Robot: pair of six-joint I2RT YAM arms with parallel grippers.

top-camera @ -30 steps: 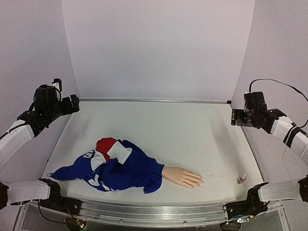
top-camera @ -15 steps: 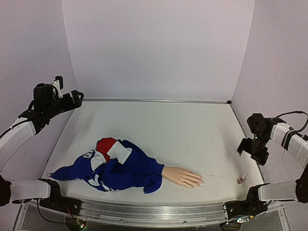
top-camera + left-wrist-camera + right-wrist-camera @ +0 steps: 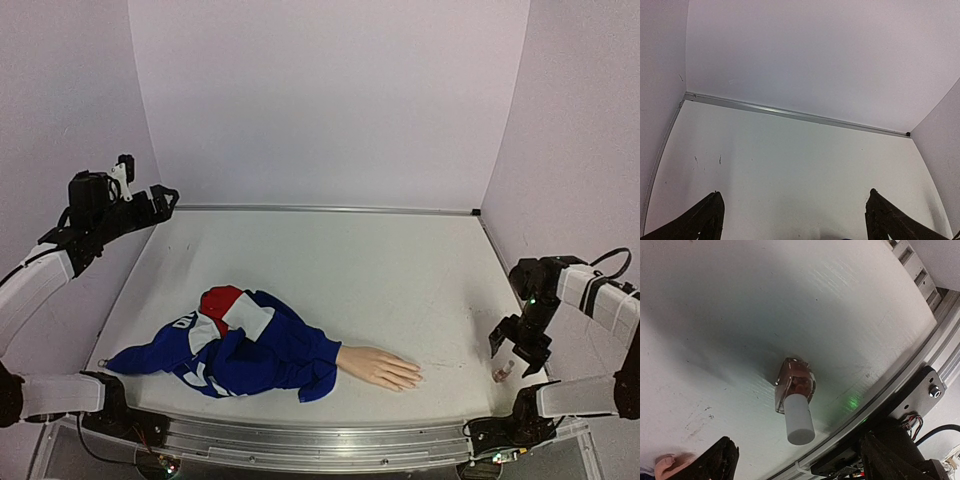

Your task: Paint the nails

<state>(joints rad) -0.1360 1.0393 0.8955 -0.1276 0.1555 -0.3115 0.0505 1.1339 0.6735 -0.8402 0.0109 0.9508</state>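
While your right gripper (image 3: 508, 352) hangs over the lying bottle (image 3: 795, 390), its jaws stand apart, empty. Your left gripper's (image 3: 792, 220) jaws gape wide. The nails (image 3: 413, 378) tip the hand (image 3: 375, 366) near the front edge, left of the bottle.

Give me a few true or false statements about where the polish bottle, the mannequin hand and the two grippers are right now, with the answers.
1. The polish bottle lies on its side on the table. True.
2. The right gripper is shut on the bottle. False: its jaws stand open over it, apart from it.
3. The mannequin hand sticks out of a blue sleeve. True.
4. The left gripper hovers over the mannequin hand. False: it is raised at the far left, open and empty.
5. The bottle has no cap. False: a white cap is on it.
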